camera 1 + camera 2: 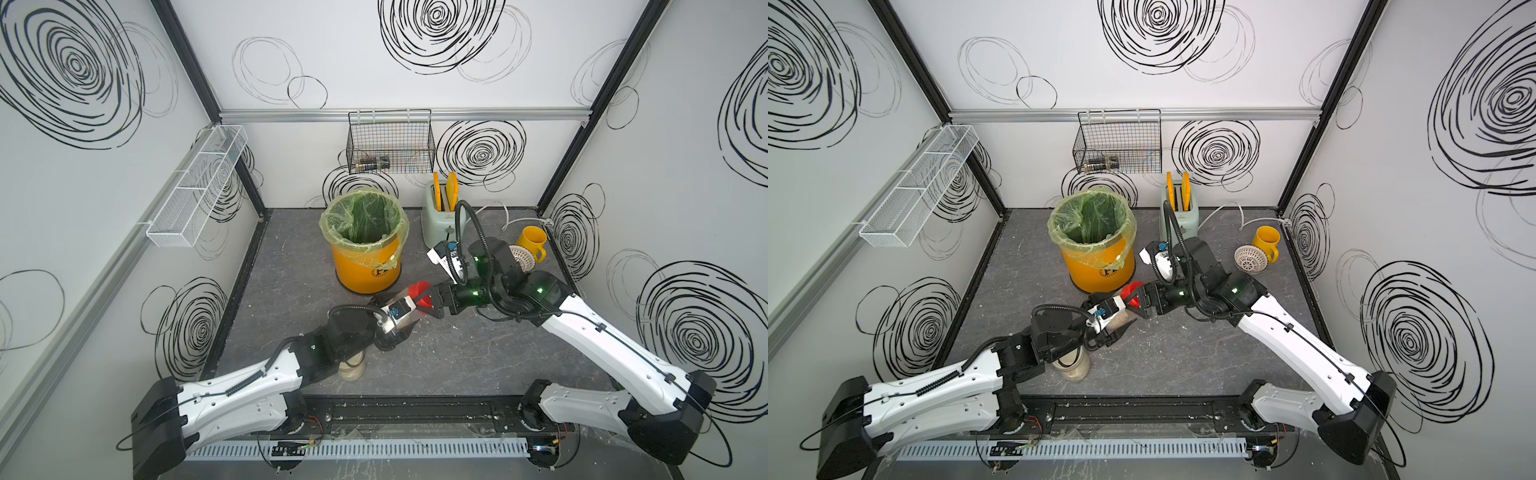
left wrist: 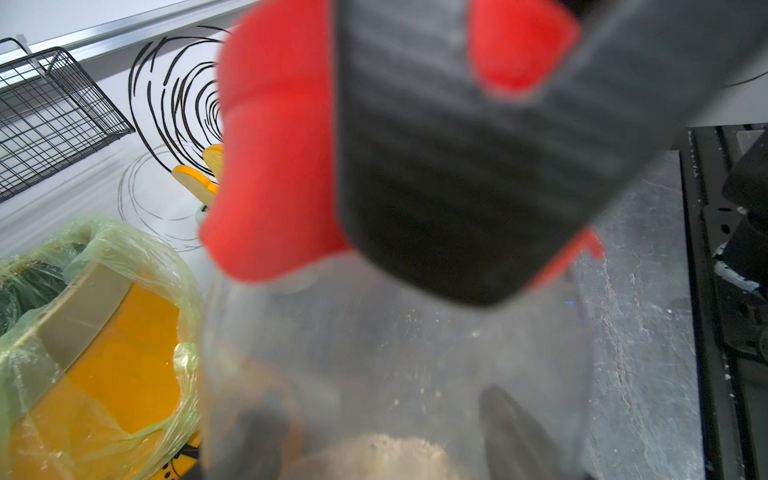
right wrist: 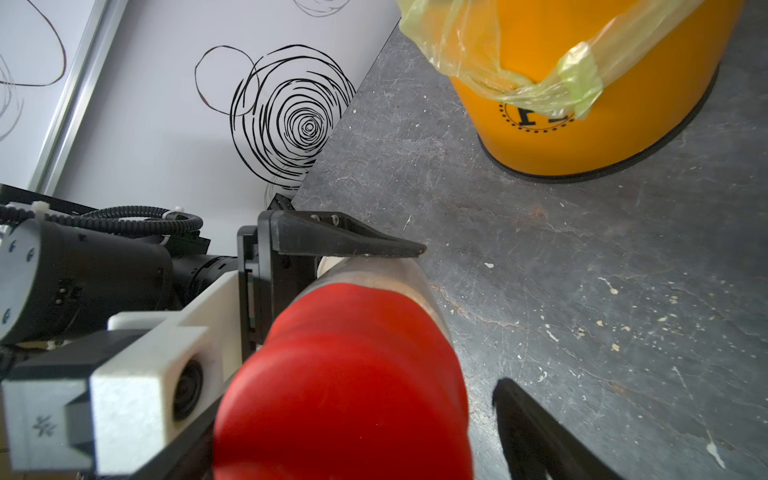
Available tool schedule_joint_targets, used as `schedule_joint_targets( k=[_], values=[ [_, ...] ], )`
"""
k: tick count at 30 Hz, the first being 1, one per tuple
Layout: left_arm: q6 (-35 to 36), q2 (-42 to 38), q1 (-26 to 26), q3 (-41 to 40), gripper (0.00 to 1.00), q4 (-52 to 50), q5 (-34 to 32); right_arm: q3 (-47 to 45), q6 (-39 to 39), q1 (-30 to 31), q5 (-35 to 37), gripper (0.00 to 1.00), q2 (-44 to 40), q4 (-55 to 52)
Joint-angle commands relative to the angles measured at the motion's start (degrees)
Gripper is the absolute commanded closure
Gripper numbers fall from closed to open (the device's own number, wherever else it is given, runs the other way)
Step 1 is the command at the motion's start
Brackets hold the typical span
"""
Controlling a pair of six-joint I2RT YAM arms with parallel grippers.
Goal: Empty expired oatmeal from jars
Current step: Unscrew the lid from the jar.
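Observation:
A clear jar [image 1: 1122, 323] with a red lid [image 1: 420, 291] lies on its side above the table, in front of the bucket. My left gripper [image 1: 1121, 318] is shut on its body. In the left wrist view the dark fingers [image 2: 509, 419] press both sides of the jar [image 2: 374, 353], with oatmeal [image 2: 374, 457] inside. My right gripper [image 1: 428, 303] stands open around the red lid [image 3: 345, 374]. One finger [image 3: 540, 432] shows a gap to the lid; the other is partly hidden. The second jar [image 1: 352, 368], holding oatmeal, stands upright under my left arm.
An orange bucket [image 1: 365, 266] with a green liner stands just behind the held jar. Toaster [image 1: 440, 216], yellow mug [image 1: 532, 243] and a white strainer [image 1: 521, 255] sit at the back right. A wire basket [image 1: 390, 143] hangs on the back wall. Crumbs lie scattered on the table.

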Motion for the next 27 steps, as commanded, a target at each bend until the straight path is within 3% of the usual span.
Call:
schedule_joint_targets(
  k=[1, 7, 10, 12, 14, 18, 27],
  values=[
    [0.85, -0.84, -0.03, 0.11, 0.30, 4.16, 0.46, 3.27, -1.40, -0.04, 1.73, 0.12, 0.99, -2.42],
    [0.56, -0.67, -0.03, 0.36, 0.30, 3.96, 0.90, 5.06, -2.57, 1.10, 1.47, 0.13, 2.17, -3.39],
    [0.30, -0.81, -0.04, 0.43, 0.30, 3.73, 1.20, 5.59, -3.37, 1.22, 1.59, 0.21, 2.28, -4.13],
    [0.19, -1.13, -0.05, 0.44, 0.30, 3.46, 1.76, 5.96, -4.14, 1.23, 1.67, 0.35, 2.19, -4.57],
    [-0.03, -1.50, -0.03, 0.53, 0.31, 3.21, 2.42, 6.40, -5.51, 1.23, 1.50, 0.41, 2.19, -5.07],
    [-0.95, -2.28, 0.22, 1.19, 0.31, 2.43, 5.09, 6.43, -12.53, 1.53, -2.23, 0.50, 1.69, -4.67],
    [-6.40, -6.65, 1.89, 1.72, 0.31, 3.23, 16.81, -1.25, -30.28, 4.33, -12.45, 0.49, -5.45, 4.97]
  ],
)
